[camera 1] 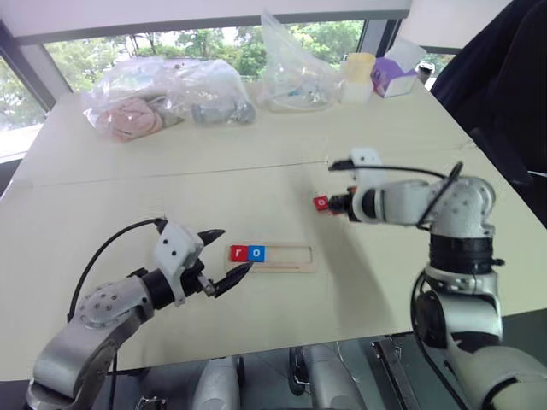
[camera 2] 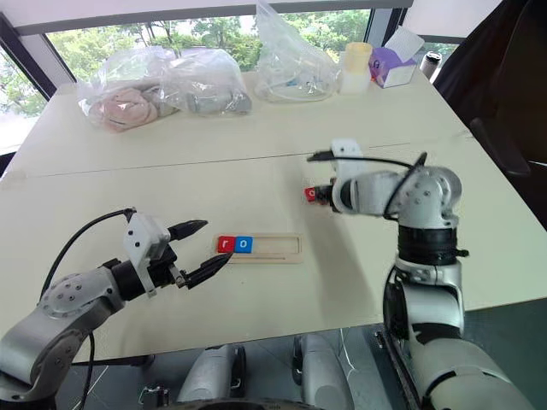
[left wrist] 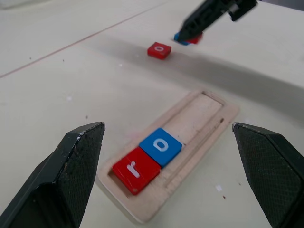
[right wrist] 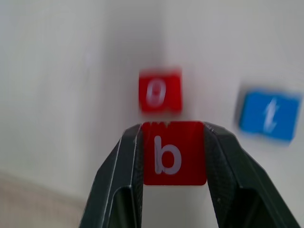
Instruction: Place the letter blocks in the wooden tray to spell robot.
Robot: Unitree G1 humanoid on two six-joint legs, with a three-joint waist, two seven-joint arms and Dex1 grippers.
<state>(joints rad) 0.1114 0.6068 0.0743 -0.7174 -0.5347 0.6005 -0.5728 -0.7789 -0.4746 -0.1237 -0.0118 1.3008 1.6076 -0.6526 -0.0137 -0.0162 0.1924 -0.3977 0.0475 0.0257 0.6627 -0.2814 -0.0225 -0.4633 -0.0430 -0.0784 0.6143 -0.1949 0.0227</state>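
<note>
Right wrist view shows the right claw squeezed tight on a red tile with a white "b". The two black fingers press its two side edges, so the letter faces up and can be read. That grip looks handy for dropping the tile flat into a slot.

Below it on the counter lie two more tiles, a red "o" and a blue "t". They sit apart from each other, waiting for their turn.

The wooden tray lies on the counter, in front of the robot. A red "r" and a blue "o" already sit side by side at its left end, touching. The rest of the tray has no tiles in it. The "b" likely goes next, right beside the blue "o".

The left claw hangs just beside the tray's left end with its fingers spread wide, holding nothing. It may be there to steady the tray.
</note>
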